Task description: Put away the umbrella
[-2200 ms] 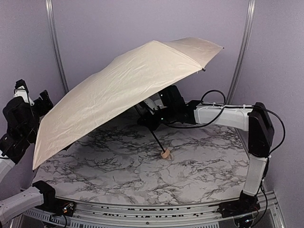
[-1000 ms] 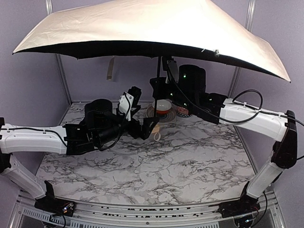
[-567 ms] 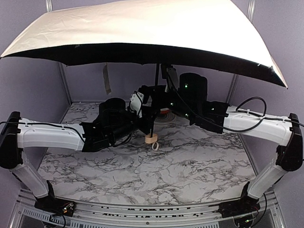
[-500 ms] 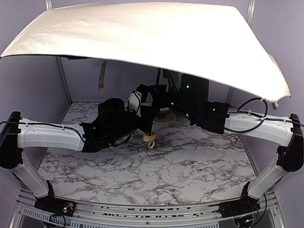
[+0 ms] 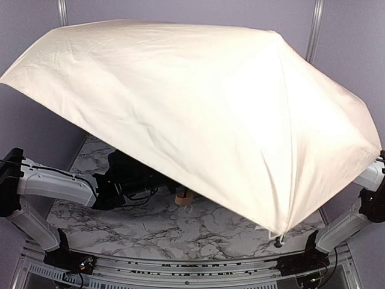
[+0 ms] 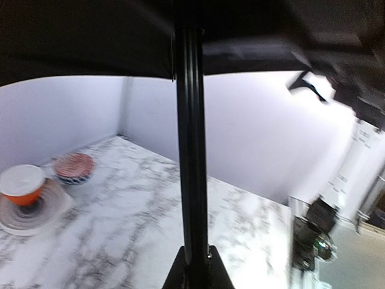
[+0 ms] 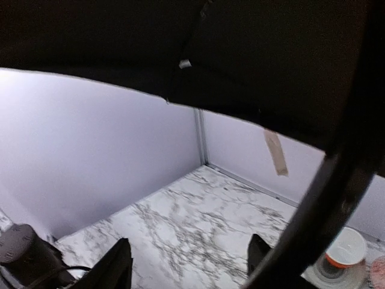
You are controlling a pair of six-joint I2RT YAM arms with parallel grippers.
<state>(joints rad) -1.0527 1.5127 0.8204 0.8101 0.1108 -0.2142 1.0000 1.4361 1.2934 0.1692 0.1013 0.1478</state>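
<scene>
The umbrella (image 5: 198,120) has tipped forward over the surface (image 5: 204,232) since a moment ago, light, floppy and sail-like, stiff only at its thin shaft (image 6: 191,150), so you hold there, left tool (image 6: 195,272) clenched on it, right tool (image 7: 187,265) released.

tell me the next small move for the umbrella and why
Probably close the right pincer on the shaft above the left pincer, ready to fold the umbrella: it is fully open and tilted, the left pincer is shut on the shaft, and the right stands open, holding nothing.
</scene>
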